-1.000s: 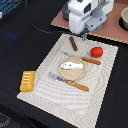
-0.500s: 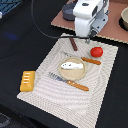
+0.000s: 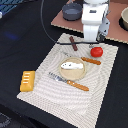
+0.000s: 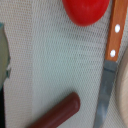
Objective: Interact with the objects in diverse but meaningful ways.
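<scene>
Red tomato: likely light, hard, smooth, roll-prone; best pinched across its middle, beside orange-handled knife; gripper overhead, jaws open.

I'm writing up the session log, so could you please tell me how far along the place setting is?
Done: the white flat fish-like piece lies on the tan round plate, with the orange-handled fork and orange-handled knife either side. In hand: nothing visible; the gripper hangs above the mat near the red tomato and reddish-brown sausage stick. Left: those two and the yellow-orange ridged bread block lie off the plate.
</scene>
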{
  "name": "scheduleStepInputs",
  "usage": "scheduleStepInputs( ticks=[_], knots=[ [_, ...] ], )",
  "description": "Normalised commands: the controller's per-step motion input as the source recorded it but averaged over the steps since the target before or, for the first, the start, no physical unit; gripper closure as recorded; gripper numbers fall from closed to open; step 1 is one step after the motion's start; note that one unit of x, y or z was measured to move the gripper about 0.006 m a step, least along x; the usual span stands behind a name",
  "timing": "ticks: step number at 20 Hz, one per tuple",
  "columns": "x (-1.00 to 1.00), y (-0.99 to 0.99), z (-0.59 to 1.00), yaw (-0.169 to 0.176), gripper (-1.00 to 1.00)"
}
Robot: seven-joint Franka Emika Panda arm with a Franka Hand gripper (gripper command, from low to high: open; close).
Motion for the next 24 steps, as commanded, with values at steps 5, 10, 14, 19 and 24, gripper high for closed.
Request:
scheduleStepInputs(
  ticks=[5, 10, 14, 19, 24],
  knots=[
    [0.64, -0.02, 0.03, 0.026, -1.0],
    [0.64, -0.01, 0.0, 0.0, -1.0],
    [0.59, 0.0, 0.0, 0.01, -1.0],
    [0.73, 0.01, 0.04, 0.005, -1.0],
    [0.61, 0.01, -0.01, 0.039, -1.0]
  ],
)
